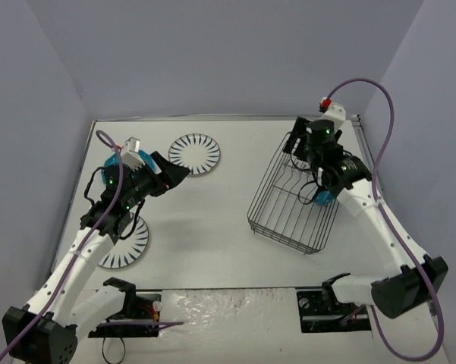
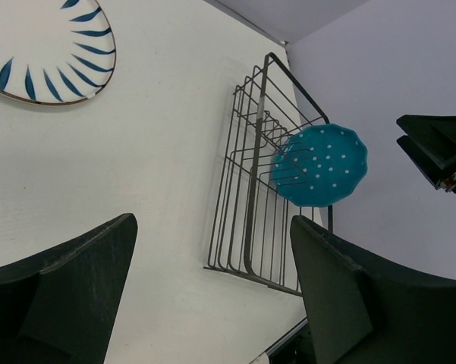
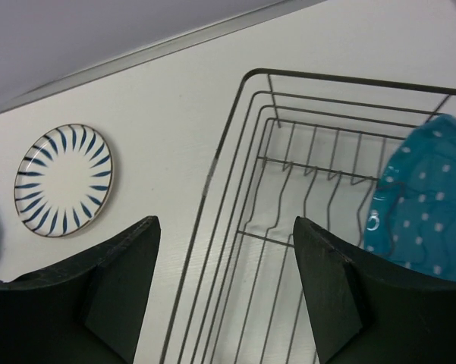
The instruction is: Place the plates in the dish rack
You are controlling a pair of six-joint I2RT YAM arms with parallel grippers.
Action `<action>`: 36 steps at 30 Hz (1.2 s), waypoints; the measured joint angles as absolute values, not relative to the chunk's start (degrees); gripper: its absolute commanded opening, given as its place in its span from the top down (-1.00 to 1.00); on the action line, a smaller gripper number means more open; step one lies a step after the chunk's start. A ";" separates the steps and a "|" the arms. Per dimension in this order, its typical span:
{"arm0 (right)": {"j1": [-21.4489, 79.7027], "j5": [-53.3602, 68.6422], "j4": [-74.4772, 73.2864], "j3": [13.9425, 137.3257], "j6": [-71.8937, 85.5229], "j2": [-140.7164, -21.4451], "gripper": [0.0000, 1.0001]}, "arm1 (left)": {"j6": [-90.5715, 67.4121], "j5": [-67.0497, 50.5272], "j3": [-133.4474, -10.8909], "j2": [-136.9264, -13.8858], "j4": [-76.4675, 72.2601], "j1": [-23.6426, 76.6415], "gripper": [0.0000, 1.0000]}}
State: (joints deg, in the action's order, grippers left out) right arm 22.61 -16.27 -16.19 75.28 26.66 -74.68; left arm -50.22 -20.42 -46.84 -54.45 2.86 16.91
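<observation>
Broadly, the widest bare stretch of counter [image 1: 228, 220] lies in the middle, between the far striped plate [image 1: 194, 153] and the rack [image 1: 284, 211]. The near strip ahead of the arm bases is bare as well.

The left side is crowded. A flat teal plate [image 1: 112, 161] lies near the left wall [image 1: 30, 121], mostly covered by the left arm. The near striped plate [image 1: 134, 243] lies flat closer to the bases, partly under the same arm.

The rack sits on the right half of the counter, turned askew. Its long axis runs roughly far to near, with the left rim slanting from far-right to near-left. Its far end lies under the right wrist, short of the counter's back edge, and the right arm hides much of its right side.

A racked teal plate [image 2: 321, 165] stands on edge among the prongs at the rack's right side. It leans a little, with its dotted face turned toward the left arm.

The left gripper [image 2: 212, 220] hangs just beside the far striped plate and points across the bare middle at the rack, its jaws wide with nothing between them. The right gripper [image 3: 225, 221] hovers over the rack's far end, jaws well apart and empty. The racked teal plate is off to its right, clear of the fingers.
</observation>
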 measured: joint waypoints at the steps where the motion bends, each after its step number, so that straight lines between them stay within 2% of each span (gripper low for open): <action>1: 23.11 -15.43 -15.27 76.30 26.81 -76.91 -0.35 | -50.23 -19.89 -47.80 -56.09 2.92 16.91 -0.56; 10: 25.41 -8.58 -11.35 87.18 27.22 -93.03 -0.36 | -51.25 -15.92 -58.58 -70.28 4.84 12.39 -0.57; 21: 26.55 -2.72 -9.09 95.96 27.61 -103.66 -0.35 | -53.23 -15.28 -71.23 -91.05 4.68 6.99 -0.58; 29: 27.05 0.19 -9.16 96.61 27.70 -106.92 -0.35 | -54.04 -16.66 -73.79 -102.57 4.05 5.55 -0.58; 36: 27.07 1.18 -8.95 96.66 27.69 -106.94 -0.35 | -54.27 -17.10 -76.00 -107.08 4.08 4.79 -0.58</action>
